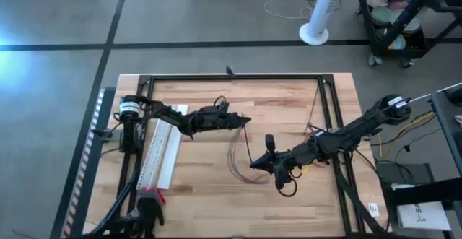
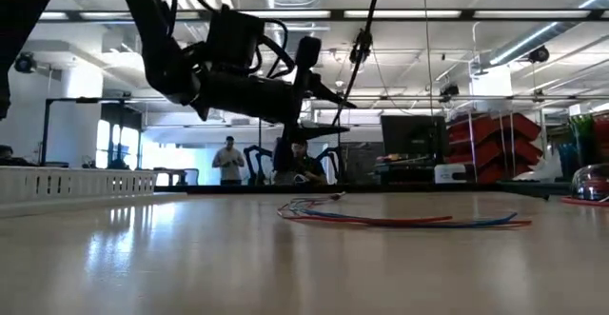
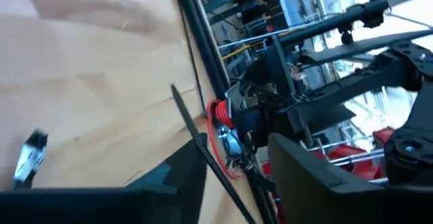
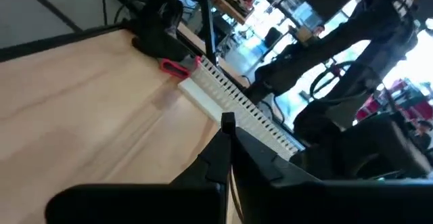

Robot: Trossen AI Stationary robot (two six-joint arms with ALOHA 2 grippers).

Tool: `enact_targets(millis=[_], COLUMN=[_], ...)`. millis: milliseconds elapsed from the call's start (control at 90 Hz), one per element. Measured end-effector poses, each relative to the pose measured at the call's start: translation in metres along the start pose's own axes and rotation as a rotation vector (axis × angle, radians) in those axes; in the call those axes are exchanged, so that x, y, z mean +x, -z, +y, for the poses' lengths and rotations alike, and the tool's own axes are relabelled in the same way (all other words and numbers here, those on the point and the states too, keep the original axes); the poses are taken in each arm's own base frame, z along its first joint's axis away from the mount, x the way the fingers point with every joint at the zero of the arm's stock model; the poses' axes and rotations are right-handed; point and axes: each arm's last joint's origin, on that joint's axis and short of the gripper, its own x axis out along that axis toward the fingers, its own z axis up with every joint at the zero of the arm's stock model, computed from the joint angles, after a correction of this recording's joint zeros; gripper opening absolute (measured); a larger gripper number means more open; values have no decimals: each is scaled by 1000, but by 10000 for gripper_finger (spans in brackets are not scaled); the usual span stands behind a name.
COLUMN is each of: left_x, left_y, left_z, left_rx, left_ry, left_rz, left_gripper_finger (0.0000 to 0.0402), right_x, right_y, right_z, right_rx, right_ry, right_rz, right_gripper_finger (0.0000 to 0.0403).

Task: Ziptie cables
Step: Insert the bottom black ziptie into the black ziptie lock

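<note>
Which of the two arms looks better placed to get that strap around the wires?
Probably the left. In the high view its left gripper hangs right above the thin bundle of pinkish and dark wires, its fingers open around the top of a thin dark strap. The right gripper grips its lower end, beside the bundle.

Cables [image 1: 242, 161]: high view, centre frame, strands too thin to count; pale end not made out. Thin dark strip [image 1: 247, 145] between grippers: what it is, unclear. Left gripper [image 1: 247, 120] fingers open. Left wrist view: small pale object [image 3: 28, 158], lower left, blurred.
</note>
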Motion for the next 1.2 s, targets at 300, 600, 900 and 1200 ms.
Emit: enact_targets(millis=[300, 600, 900, 1200], left_x=[-6, -7, -7, -7], left_y=[0, 3, 6, 6], left_z=[-4, -5, -6, -5], left_rx=[53, 127, 123, 116], left_ry=[18, 18, 11, 0], left_rz=[14, 14, 10, -12], left_gripper_finger=[20, 13, 83, 129], right_x=[-2, -3, -7, -9], right_y=[1, 2, -1, 2], right_z=[-1, -2, -5, -4], right_rx=[64, 79, 47, 51], right_ry=[11, 35, 47, 35], right_rz=[33, 48, 45, 90], right_gripper_finger=[0, 0, 0, 0])
